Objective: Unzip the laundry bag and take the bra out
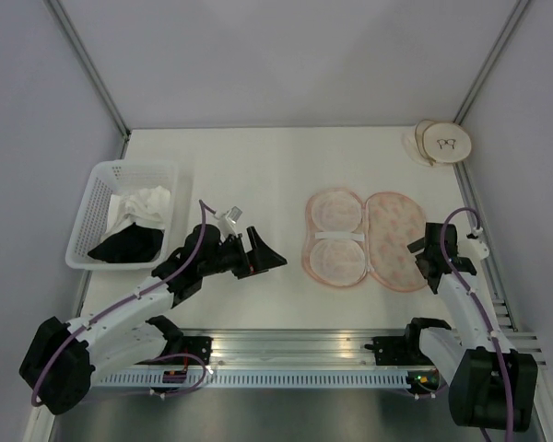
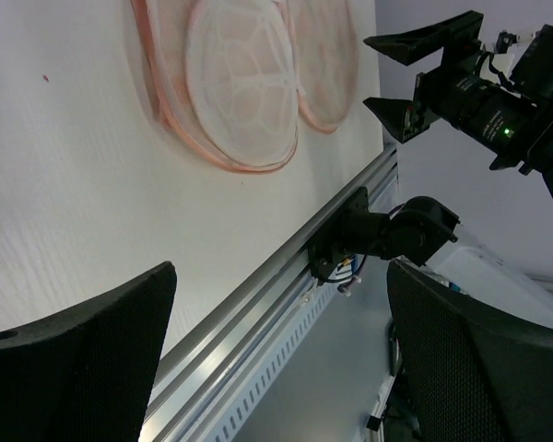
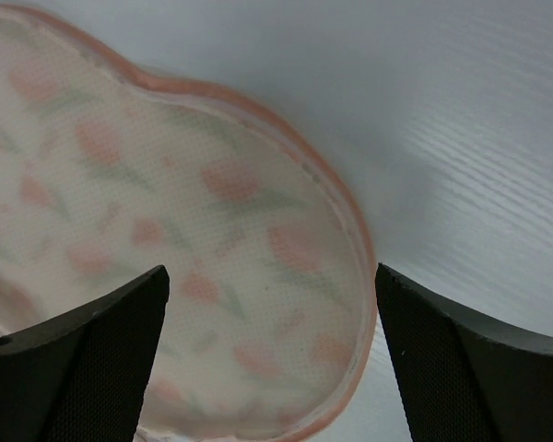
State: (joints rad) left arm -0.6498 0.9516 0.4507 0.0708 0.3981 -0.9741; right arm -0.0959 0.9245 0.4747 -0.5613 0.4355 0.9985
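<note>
evidently the table [image 1: 258,175] is shared by an opened-flat laundry bag [image 1: 387,241] and a basket [image 1: 134,166] where the bra [image 1: 149,200] seems laid; the left gripper [image 1: 269,249] and right gripper [image 1: 422,261] are held spread, empty. the bag could be snagged by a low right sweep.

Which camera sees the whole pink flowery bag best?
The top external view: the laundry bag lies there whole, both rounded halves in sight. The left wrist view catches only part of the laundry bag, at a slant; the right wrist view shows just one flowery lobe up close.
</note>
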